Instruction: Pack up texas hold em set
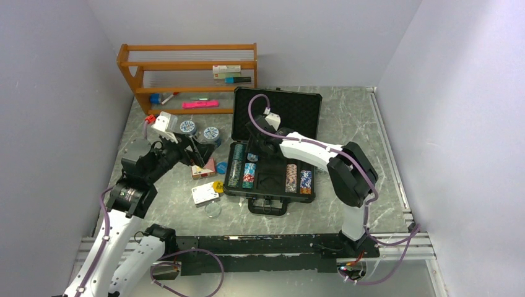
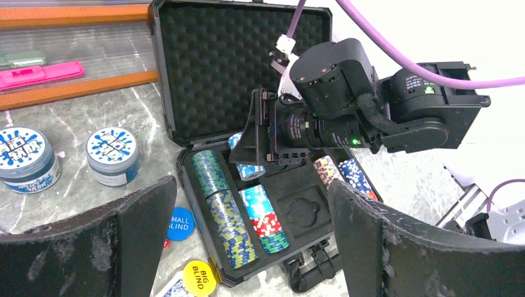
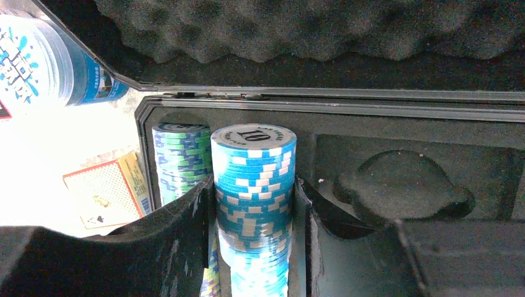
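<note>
The black briefcase (image 1: 309, 185) lies open mid-table, its foam-lined lid (image 2: 235, 62) raised. Striped chip stacks (image 2: 232, 223) fill its left slots, with two more stacks (image 1: 297, 178) at the right. My right gripper (image 3: 254, 204) is shut on a light blue chip stack (image 3: 254, 167), held over the tray's back left by the green stack (image 3: 179, 154). My left gripper (image 1: 197, 150) hovers open and empty left of the case. On the table beside the case lie a red deck (image 1: 204, 168), a blue deck (image 1: 205, 195), the yellow button (image 2: 198, 278) and a blue button (image 2: 180, 223).
Two blue-and-white tubs (image 1: 187, 128) (image 1: 211, 134) stand behind my left gripper. A wooden shelf (image 1: 186, 74) with small items is at the back left. A clear ring (image 1: 213, 210) lies near the case's front left. The case handle (image 1: 267, 206) points toward the arm bases.
</note>
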